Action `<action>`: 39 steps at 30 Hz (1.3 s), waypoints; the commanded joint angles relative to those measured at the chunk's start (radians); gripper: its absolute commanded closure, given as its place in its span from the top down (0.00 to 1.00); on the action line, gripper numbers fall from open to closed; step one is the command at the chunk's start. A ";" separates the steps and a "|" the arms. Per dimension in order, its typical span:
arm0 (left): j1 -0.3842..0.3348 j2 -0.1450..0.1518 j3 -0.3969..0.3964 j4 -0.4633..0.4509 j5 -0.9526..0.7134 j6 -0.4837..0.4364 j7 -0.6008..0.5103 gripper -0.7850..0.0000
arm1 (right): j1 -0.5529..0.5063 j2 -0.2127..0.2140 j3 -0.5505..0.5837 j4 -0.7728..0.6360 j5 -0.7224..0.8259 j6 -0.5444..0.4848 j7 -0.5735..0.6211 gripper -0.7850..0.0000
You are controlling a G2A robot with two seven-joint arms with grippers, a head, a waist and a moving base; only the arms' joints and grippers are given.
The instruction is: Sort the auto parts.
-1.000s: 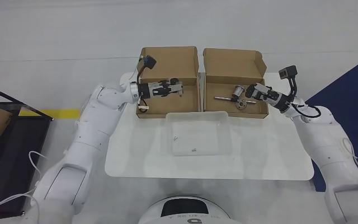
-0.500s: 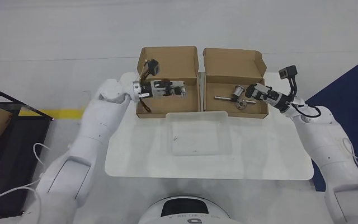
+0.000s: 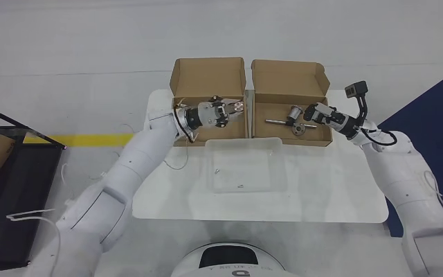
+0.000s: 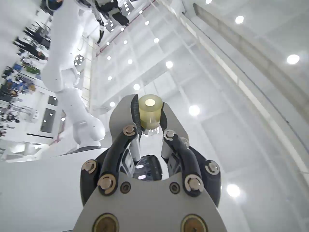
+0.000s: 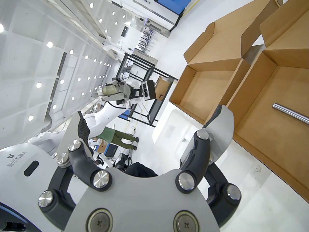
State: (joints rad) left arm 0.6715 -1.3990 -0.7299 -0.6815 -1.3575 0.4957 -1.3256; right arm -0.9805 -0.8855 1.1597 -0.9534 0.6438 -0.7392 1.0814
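Bushing (image 4: 149, 118), one piece, pale yellow and translucent, with a hole through its middle: the fingers of my left gripper (image 4: 149, 105) are clamped on its sides. I hold it over the left cardboard box (image 3: 201, 79), near that box's right wall. Two cardboard boxes stand side by side at the far edge of the desk (image 3: 332, 197), both with lids folded back. The right cardboard box (image 3: 287, 79) holds three metal parts: a steel rod (image 3: 275, 122), a short silver cylinder (image 3: 296, 111) and a round flanged piece (image 3: 299, 129). My right gripper (image 5: 152, 117) hangs over the right end of that box, fingers spread wide with nothing between them. Just in front of the boxes sits one clear plastic tray (image 3: 242, 141), with two small screws (image 3: 217, 170) lying apart in it. The desk is white. The floor around it is pale, with a yellow line (image 3: 90, 140) off to my left and a black rack (image 3: 14, 149) at the line's outer end.
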 commanded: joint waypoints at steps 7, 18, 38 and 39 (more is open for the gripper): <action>-0.005 0.013 0.023 -0.012 -0.091 0.021 0.021 0.00 | 0.000 0.000 0.000 0.000 0.000 0.000 0.000 1.00; 0.028 0.043 -0.050 -0.107 0.137 -0.538 0.285 0.00 | 0.000 0.000 0.000 0.000 0.000 0.000 0.000 1.00; 0.377 0.151 -0.259 -0.705 1.002 -0.942 0.887 0.00 | 0.000 0.000 0.000 0.000 0.000 0.000 0.000 1.00; 0.381 0.151 -0.264 -0.713 1.005 -0.940 0.887 0.00 | 0.000 0.000 0.000 0.000 0.000 0.000 0.000 1.00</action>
State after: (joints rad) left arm 1.0477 -1.2480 -0.9885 -1.3857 -0.3548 -0.4481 -0.4387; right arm -0.9805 -0.8855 1.1597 -0.9534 0.6438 -0.7392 1.0814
